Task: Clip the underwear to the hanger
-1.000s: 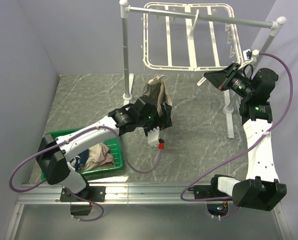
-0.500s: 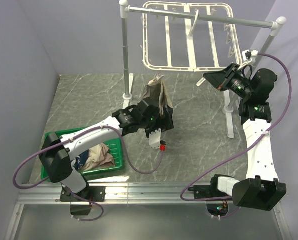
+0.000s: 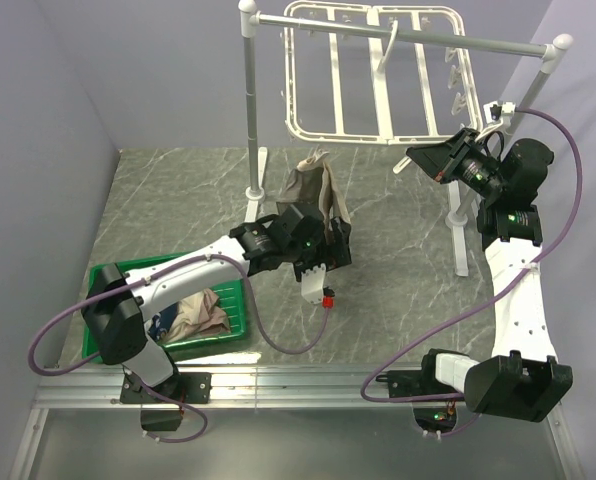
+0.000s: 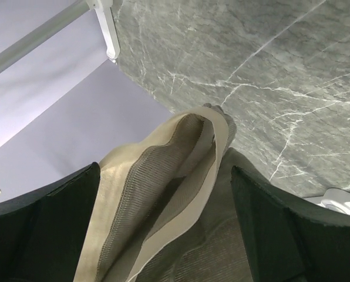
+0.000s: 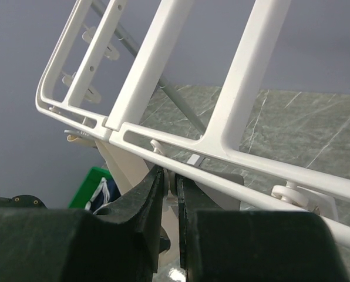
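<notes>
A grey marble-patterned worktop (image 3: 398,290) is shown. A green basket (image 3: 218,342) is set on it at the front-left corner. A white pole rack (image 3: 250,110) is stood on it, one foot near the back edge, the other toward the right edge.

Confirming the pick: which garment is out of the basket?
The taupe underwear, between the open fingers of the left gripper; the navy garment and pinkish-beige garment lie in the green basket.

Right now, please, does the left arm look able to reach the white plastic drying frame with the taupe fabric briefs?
Probably yes: the left pincer is open around the briefs, and nothing stands between them and the frame.
</notes>
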Motion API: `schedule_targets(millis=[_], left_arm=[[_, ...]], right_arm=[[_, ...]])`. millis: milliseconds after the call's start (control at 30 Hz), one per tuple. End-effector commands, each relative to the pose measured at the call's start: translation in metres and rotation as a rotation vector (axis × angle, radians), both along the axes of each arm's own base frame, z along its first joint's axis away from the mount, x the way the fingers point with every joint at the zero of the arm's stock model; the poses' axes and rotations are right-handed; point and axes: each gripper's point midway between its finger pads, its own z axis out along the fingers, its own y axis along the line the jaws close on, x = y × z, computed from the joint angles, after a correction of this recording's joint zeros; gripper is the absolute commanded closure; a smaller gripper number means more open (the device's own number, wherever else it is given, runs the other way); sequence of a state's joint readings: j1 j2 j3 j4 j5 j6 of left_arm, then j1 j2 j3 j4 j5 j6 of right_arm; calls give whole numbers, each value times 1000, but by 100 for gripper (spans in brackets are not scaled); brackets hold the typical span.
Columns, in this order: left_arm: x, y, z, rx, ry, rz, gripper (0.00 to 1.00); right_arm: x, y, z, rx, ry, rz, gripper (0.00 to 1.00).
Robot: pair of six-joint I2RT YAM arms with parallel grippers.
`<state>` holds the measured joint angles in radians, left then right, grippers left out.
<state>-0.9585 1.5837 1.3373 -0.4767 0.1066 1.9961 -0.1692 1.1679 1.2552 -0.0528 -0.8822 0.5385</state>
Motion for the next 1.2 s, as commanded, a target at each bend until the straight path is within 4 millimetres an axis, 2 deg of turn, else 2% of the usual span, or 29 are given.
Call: schedule_targets(millis=[0, 467, 700, 900, 1167], left_arm=[[-15, -17, 56, 129, -436, -363, 2], [-23, -7, 69, 139, -432, -330, 5], [-23, -15, 72, 104, -428, -330, 4], [-17, -24, 65, 101, -403, -322, 4], [-17, -33, 45, 120, -366, -353, 5]], right_arm=[[-7, 6, -11, 3, 39, 56, 100], [-6, 5, -12, 10, 42, 56, 100], [-5, 5, -14, 20, 51, 55, 100], [-7, 5, -14, 7, 47, 57, 100], [-6, 5, -16, 12, 52, 59, 100]])
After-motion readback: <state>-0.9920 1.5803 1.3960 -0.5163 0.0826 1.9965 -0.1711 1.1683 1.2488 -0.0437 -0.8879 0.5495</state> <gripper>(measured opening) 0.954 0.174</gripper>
